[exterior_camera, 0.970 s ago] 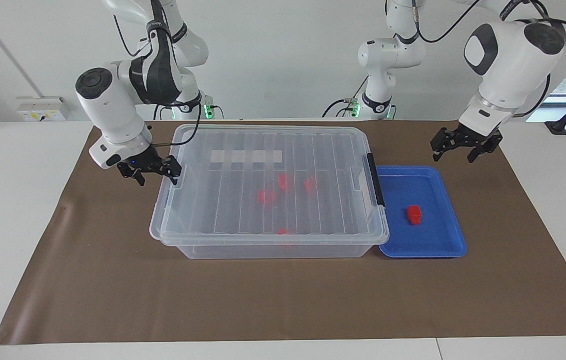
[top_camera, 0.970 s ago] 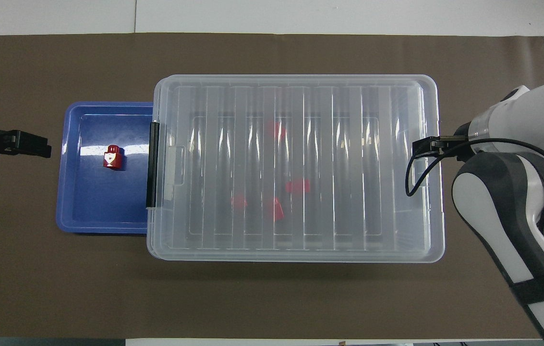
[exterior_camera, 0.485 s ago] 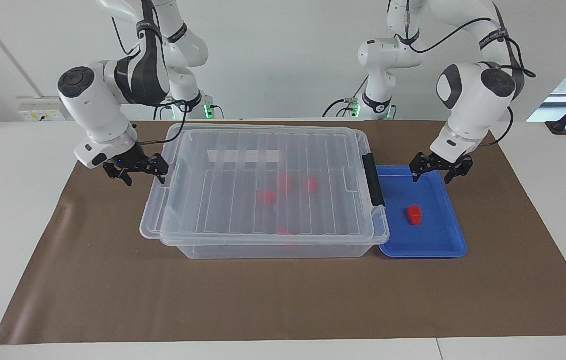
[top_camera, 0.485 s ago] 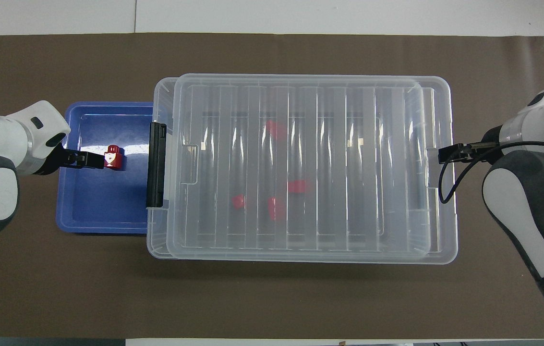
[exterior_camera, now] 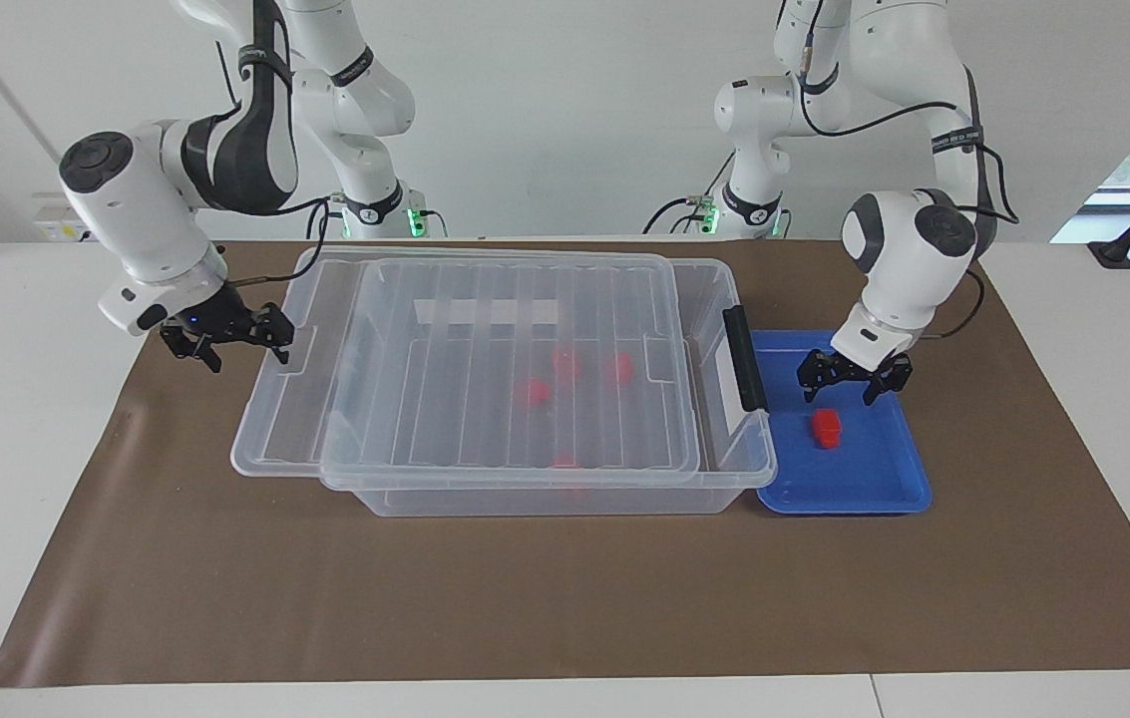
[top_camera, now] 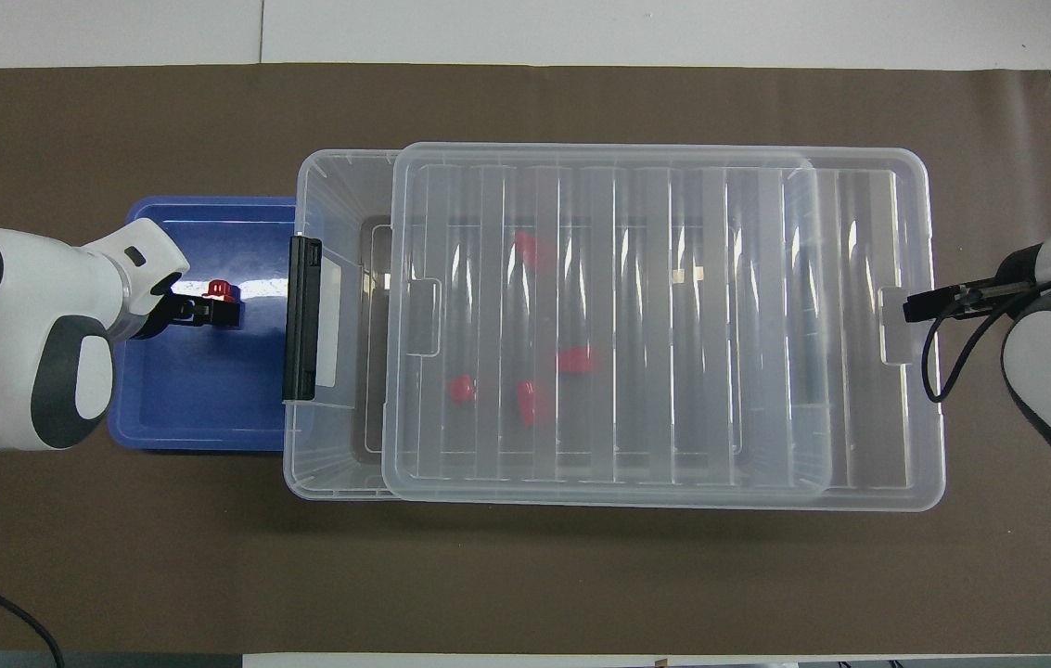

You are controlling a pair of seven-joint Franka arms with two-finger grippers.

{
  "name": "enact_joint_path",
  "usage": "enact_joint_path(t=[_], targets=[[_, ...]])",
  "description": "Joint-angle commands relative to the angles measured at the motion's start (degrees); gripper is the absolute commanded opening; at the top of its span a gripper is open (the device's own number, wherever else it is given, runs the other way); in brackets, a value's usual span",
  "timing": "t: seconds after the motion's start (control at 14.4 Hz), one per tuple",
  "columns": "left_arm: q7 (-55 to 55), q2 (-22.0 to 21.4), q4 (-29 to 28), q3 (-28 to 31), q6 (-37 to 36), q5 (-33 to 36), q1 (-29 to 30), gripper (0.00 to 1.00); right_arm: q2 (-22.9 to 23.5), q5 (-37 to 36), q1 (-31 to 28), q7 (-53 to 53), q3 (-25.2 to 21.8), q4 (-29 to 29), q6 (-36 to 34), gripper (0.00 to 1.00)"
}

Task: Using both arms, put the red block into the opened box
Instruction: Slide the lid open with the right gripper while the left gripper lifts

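Note:
The red block (exterior_camera: pixel 827 427) (top_camera: pixel 221 290) lies in the blue tray (exterior_camera: pixel 864 489) (top_camera: pixel 200 408) beside the box. My left gripper (exterior_camera: pixel 841 391) (top_camera: pixel 200 311) hangs open just over the block, not touching it. The clear box (exterior_camera: pixel 525 499) (top_camera: pixel 339 167) stands mid-mat, with its ribbed lid (exterior_camera: pixel 485 399) (top_camera: pixel 627 325) slid toward the right arm's end. A strip of the box is uncovered by the black latch (exterior_camera: pixel 746 371) (top_camera: pixel 303 317). My right gripper (exterior_camera: pixel 225 339) (top_camera: pixel 910 304) is open at the lid's end tab.
Several red pieces (exterior_camera: pixel 532 391) (top_camera: pixel 530 401) lie inside the box under the lid. A brown mat (exterior_camera: pixel 565 598) covers the table. The green-lit bases (exterior_camera: pixel 739 204) of my two white arms stand at the robots' edge.
The right gripper has pulled the lid toward the right arm's end, uncovering part of the box. The left gripper has come down over the tray to just above the red block.

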Motion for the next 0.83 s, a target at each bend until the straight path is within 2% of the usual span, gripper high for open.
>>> enact_joint_path(t=[0.0, 0.28, 0.35, 0.42, 0.48, 0.55, 0.76], targets=[[-0.28, 1.49, -1.49, 0.44, 4.46, -0.45, -0.60, 1.00, -0.91, -1.26, -3.28, -4.58, 0.51, -1.37, 1.25, 1.00], [-0.37, 3.78, -1.49, 0.44, 7.37, -0.45, -0.60, 1.00, -0.82, -1.26, -4.95, -7.31, 0.43, -1.20, 1.25, 1.00], [-0.45, 3.87, -1.49, 0.44, 7.45, -0.45, -0.51, 0.85, -0.82, -1.26, -5.65, -7.49, 0.43, -1.20, 1.25, 1.00], [-1.32, 3.78, -1.66, 0.44, 7.46, -0.45, -0.51, 0.60, -0.73, -1.34, -6.01, -8.45, 0.43, -1.20, 1.33, 1.00], [-3.25, 3.78, -1.75, 0.44, 7.37, -0.45, -0.60, 0.27, -0.73, -1.43, -6.27, -9.59, 0.34, -1.20, 1.33, 1.00], [-5.96, 3.78, -1.75, 0.44, 7.28, -0.45, -0.60, 0.00, -0.73, -1.52, -6.88, -10.38, 0.34, -1.11, 1.33, 1.00], [-7.84, 3.43, -1.58, 0.35, 6.49, -0.45, -0.68, 0.00, -0.64, -1.78, -8.12, -12.23, 0.34, -0.85, 1.33, 1.00]])
